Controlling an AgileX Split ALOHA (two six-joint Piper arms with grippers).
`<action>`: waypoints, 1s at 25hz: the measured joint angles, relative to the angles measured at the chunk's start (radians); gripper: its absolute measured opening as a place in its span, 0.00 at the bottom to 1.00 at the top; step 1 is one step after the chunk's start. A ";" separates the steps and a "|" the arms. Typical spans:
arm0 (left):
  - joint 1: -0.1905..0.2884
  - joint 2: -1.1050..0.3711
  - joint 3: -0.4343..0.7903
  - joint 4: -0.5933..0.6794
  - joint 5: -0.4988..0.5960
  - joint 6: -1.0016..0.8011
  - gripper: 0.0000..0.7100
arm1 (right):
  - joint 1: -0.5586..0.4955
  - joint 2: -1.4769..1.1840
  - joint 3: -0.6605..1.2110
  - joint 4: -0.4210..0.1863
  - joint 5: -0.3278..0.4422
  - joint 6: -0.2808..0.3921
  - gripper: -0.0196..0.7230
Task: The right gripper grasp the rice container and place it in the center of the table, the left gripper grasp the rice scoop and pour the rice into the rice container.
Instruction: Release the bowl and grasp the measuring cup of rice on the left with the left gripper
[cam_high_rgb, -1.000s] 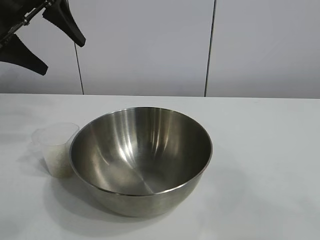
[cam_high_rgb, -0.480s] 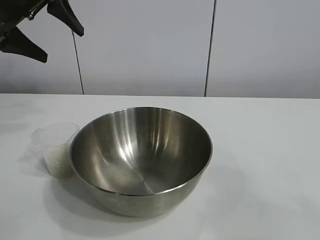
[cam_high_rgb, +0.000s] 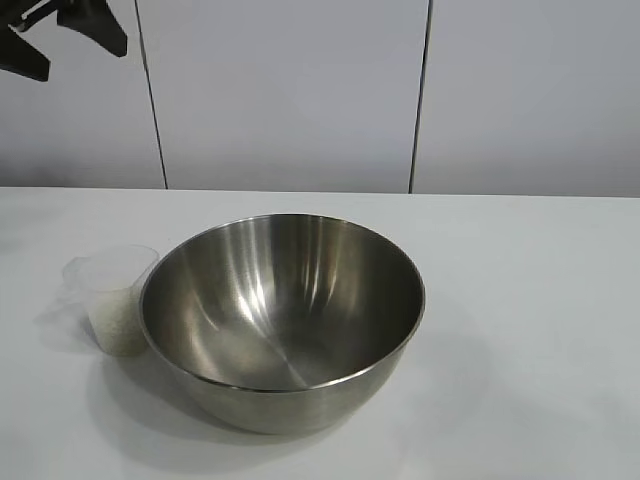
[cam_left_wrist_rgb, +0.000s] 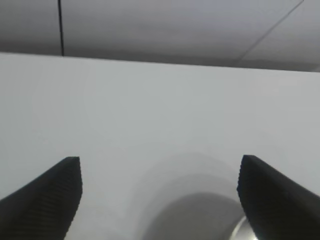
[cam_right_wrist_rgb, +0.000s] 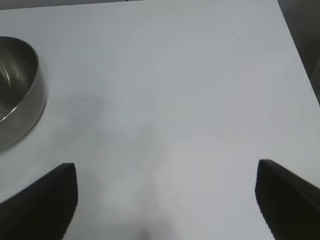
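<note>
I'm pulling my left gripper (cam_high_rgb: 55, 35), fingers spread and empty, up toward the far-left corner, away from the scoop (cam_high_rgb: 112, 298) sitting beside the bowl (cam_high_rgb: 282, 318), rice unpoured.

Probably lab; white table (cam_high_rgb: 540, 300), panelled wall (cam_high_rgb: 290, 90)

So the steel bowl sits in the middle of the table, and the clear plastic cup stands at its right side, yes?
Not quite. In the exterior view the clear plastic cup stands at the left side of the steel bowl, not the right. The bowl does sit mid-table.
</note>
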 joint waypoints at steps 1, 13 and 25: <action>-0.005 0.015 0.057 0.006 -0.119 0.003 0.85 | 0.000 0.000 0.000 0.000 0.000 0.000 0.92; 0.062 0.215 0.352 0.317 -0.611 -0.392 0.84 | 0.000 0.000 0.000 0.000 0.001 0.000 0.92; 0.151 0.411 0.394 0.574 -0.632 -0.438 0.77 | 0.000 0.000 0.000 0.000 0.001 0.000 0.92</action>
